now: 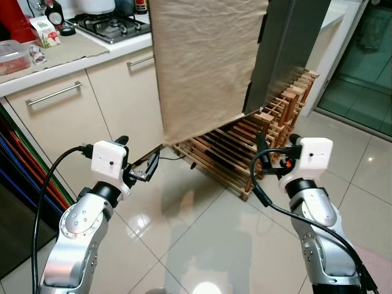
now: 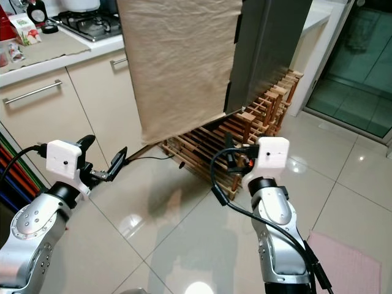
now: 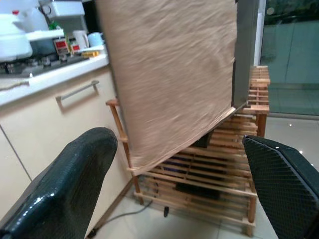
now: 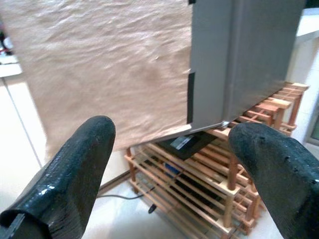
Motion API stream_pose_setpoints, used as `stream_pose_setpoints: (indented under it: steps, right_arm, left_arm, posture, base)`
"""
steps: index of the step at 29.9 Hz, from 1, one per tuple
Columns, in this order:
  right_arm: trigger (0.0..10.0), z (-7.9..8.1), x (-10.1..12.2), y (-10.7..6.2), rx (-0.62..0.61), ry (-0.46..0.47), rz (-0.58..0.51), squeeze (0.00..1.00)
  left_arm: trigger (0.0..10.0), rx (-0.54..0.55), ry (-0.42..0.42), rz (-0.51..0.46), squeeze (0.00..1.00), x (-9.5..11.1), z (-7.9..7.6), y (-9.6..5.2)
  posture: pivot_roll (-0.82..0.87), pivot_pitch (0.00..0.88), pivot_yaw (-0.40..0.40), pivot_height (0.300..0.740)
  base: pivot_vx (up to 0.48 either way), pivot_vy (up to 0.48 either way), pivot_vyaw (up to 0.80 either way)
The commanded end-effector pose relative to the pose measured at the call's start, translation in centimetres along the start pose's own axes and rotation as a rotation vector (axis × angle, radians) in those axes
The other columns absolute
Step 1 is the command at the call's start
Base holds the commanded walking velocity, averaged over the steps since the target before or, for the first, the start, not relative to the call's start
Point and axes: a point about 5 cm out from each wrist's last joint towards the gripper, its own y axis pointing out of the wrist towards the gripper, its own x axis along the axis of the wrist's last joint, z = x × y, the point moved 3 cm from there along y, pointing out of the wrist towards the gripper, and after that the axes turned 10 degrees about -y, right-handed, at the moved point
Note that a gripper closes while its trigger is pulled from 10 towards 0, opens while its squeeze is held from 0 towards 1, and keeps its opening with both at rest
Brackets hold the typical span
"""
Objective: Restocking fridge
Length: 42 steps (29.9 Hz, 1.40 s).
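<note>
The fridge (image 1: 288,49), a tall grey cabinet, stands on a slatted wooden rack (image 1: 245,153) straight ahead of the robot, and a beige cloth (image 1: 205,61) hangs over the side of it that faces the kitchen units, its lower edge ending just above the rack. Both arms are raised over the glossy tiled floor (image 1: 202,233). The left claw (image 1: 142,166) points toward the foot of the cloth, its two black fingers (image 3: 65,184) spread wide apart with nothing between them. The right claw (image 1: 269,156) sits near the front corner of the rack, fingers (image 4: 70,169) likewise well apart and empty. To the left runs a kitchen counter (image 1: 73,55) with cream drawers below; it carries a gas hob (image 1: 110,26), a small carton (image 1: 46,30) and a plastic container (image 1: 12,56).
</note>
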Motion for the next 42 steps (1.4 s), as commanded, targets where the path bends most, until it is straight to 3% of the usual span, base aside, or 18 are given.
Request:
stream_pose_setpoints:
  steps: [1,4,6,20,31,42]
  right_arm:
    - [10.0,0.6,-0.8,0.0,0.03,-0.021,0.046,0.0]
    - [10.0,2.4,-0.9,-0.1,0.132,-0.059,0.048,0.0]
    - [10.0,2.7,-0.9,-0.1,0.147,-0.062,0.048,0.0]
    - [10.0,2.1,-0.7,0.4,0.072,-0.05,0.047,0.0]
    - [10.0,0.9,0.1,0.6,-0.027,-0.004,0.008,0.0]
    - [10.0,2.0,0.1,0.4,0.028,-0.022,-0.005,0.0]
  left_arm:
    - [10.0,-0.018,-0.001,-0.008,0.0,0.4,-0.4,0.8]
    - [10.0,-0.012,-0.028,-0.03,0.0,1.3,-0.5,1.9]
    - [10.0,-0.013,-0.028,-0.03,0.0,1.4,-0.6,2.0]
    - [10.0,-0.013,-0.025,-0.027,0.0,1.9,-0.3,2.0]
    - [10.0,-0.024,-0.031,-0.013,0.0,1.6,-0.5,1.8]
    - [10.0,-0.03,-0.026,0.009,0.0,1.1,-0.3,1.2]
  posture:
    - [0.06,0.0,0.029,0.74]
    - [0.06,0.0,0.037,0.74]
    - [0.06,0.0,0.037,0.74]
    - [0.07,0.0,0.049,0.74]
    - [0.07,0.0,0.057,0.74]
    - [0.07,0.0,0.058,0.74]
  base:
    - [0.0,0.0,0.0]
    - [0.274,0.0,0.19]
    - [0.311,0.0,0.56]
    - [0.386,0.0,0.78]
    - [0.4,0.0,-0.05]
    - [0.399,0.0,-0.63]
